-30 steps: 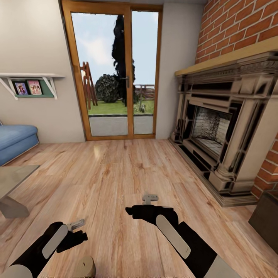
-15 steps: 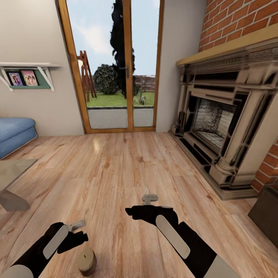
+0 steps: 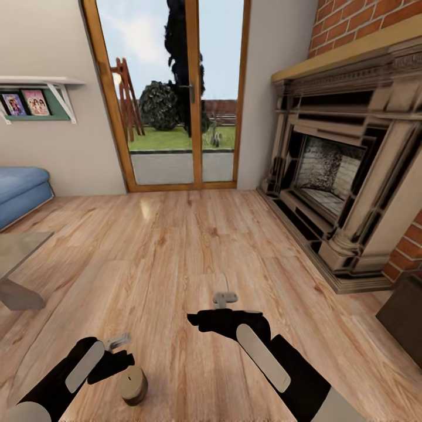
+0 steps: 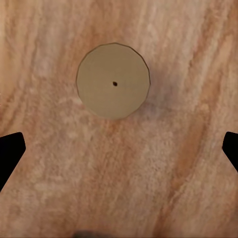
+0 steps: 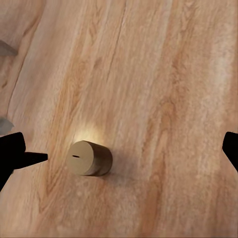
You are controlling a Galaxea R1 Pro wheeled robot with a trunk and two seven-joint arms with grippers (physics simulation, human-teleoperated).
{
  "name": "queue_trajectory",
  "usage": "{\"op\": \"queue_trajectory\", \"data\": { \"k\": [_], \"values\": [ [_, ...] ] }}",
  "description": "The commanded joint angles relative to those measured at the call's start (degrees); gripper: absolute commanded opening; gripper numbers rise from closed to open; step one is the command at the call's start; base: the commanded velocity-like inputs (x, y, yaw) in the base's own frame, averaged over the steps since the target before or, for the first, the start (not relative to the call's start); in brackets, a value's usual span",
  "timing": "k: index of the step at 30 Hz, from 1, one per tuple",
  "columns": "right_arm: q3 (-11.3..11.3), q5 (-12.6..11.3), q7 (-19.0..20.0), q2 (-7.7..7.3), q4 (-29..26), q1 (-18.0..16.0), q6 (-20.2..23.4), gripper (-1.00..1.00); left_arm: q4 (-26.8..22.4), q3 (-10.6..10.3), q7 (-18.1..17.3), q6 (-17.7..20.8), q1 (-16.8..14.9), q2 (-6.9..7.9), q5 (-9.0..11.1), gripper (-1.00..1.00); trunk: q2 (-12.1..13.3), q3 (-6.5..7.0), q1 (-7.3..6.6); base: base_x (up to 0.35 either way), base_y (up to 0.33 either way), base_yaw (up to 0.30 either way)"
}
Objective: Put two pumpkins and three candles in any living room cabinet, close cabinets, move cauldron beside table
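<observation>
So in the head view the whole picture has slid since a second ago, meaning the camera moved, and a short tan cylindrical candle [image 3: 132, 384] now stands on the wooden floor [image 3: 176, 264] just beside the left gripper [image 3: 117, 341]. Left wrist view looks straight down on its wick, jaws spread wide. Right wrist view catches it too; the right gripper [image 3: 224, 300] is spread, holding nothing. Looks lined up for pickup.

fireplace [image 3: 346, 176]: right of glass door [image 3: 176, 99] | sofa [image 3: 20, 190]: left of door | shelf [image 3: 35, 97] with photos: above sofa | wood floor [image 3: 193, 246]: before door
</observation>
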Motion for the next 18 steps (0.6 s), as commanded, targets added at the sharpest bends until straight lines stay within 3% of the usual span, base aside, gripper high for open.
{"op": "queue_trajectory", "data": {
  "k": [1, 7, 12, 18],
  "values": [
    [0.06, -0.59, -0.57, -0.02, -0.11, -0.04, 0.05, 1.00, -0.11, -0.27, 0.54, 0.00, -0.04, 0.07, 0.54, 1.00, -0.04, -0.28, 0.01, 0.000, 0.000, 0.000],
    [0.06, -0.57, -0.56, -0.06, -0.16, -0.05, 0.04, 1.00, -0.14, -0.27, 0.11, -0.05, -0.04, 0.03, 0.55, 1.00, -0.07, -0.73, 0.06, 0.000, 0.000, 0.000],
    [0.14, -0.10, -0.56, 0.08, -0.16, -0.02, 0.07, 1.00, -0.02, -0.35, -4.75, -0.13, -0.04, 0.35, 0.02, 1.00, -0.12, -1.61, 0.17, 0.000, 0.000, 0.000],
    [0.13, 0.06, -0.56, 0.03, -0.16, -0.04, 0.00, 1.00, -0.12, -0.36, -5.23, -0.14, -0.04, 0.55, -0.09, 1.00, -0.12, -1.61, 0.17, 0.000, 0.000, 0.000]
  ]
}}
